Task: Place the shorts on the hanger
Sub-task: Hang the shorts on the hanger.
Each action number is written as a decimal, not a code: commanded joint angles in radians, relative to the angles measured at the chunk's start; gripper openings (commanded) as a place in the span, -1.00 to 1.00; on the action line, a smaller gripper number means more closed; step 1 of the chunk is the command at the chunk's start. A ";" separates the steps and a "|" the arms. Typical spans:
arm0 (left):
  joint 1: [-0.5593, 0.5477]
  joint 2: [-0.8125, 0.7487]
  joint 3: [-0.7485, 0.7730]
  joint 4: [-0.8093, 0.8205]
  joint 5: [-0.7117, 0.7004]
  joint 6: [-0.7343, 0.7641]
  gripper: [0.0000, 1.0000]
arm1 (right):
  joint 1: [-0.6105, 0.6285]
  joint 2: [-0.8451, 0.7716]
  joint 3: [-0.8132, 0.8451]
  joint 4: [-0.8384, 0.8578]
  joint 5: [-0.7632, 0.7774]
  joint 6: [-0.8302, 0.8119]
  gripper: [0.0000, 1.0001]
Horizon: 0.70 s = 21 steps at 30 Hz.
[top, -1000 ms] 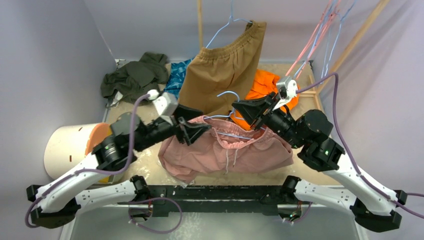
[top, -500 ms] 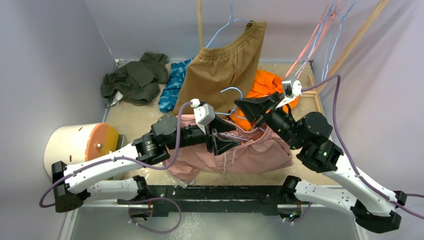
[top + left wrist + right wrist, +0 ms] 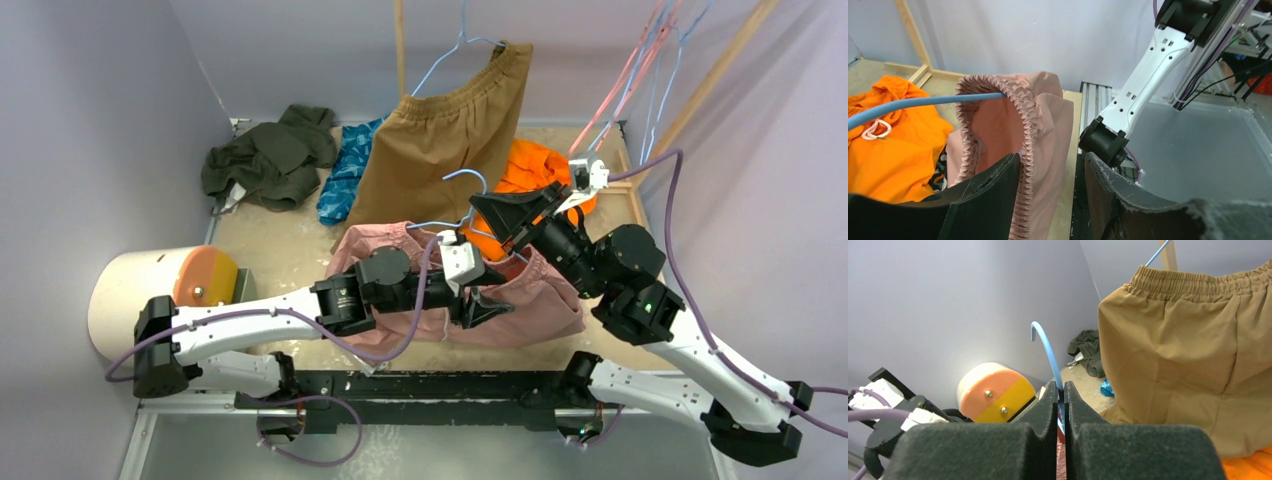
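– L gripper (image 3: pixel 1053 159), what's it doing?
– Your L jaws stand apart. The shorts (image 3: pixel 1048 115) waistband hangs in the gap, hugging one finger and clear of the other. Not pinched.
– Hanger (image 3: pixel 923 102)?
– Blue wire runs just ahead of your L fingers and meets the gathered waistband. Can't tell how far in it goes. Orange garment (image 3: pixel 898 140) lies beyond, under the wire.
– R gripper (image 3: pixel 1060 385)?
– Yours is clamped on the hanger wire, w/ the hook curling up right above the fingertips. Tan shorts (image 3: pixel 1188 355) hang past it, off to one side.
– Rest of the shorts?
– Bunched below both grippers, L arm reaching across them.
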State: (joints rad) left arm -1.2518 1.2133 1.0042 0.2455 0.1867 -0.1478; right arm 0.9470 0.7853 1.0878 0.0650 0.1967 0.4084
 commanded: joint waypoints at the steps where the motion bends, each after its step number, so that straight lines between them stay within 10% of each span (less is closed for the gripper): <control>1: -0.016 0.013 0.042 0.061 -0.046 0.038 -0.01 | -0.004 -0.011 0.003 0.114 0.027 0.021 -1.00; 13: -0.018 0.042 0.029 0.115 -0.139 0.048 -0.25 | -0.005 -0.015 -0.008 0.118 0.003 0.027 -1.00; 21: -0.018 0.030 0.018 0.133 -0.155 0.047 -1.00 | -0.004 -0.017 -0.009 0.119 0.003 0.029 -1.00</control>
State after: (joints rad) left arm -1.2655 1.2751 1.0042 0.2913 0.0612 -0.1089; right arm 0.9470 0.7849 1.0710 0.0803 0.1921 0.4202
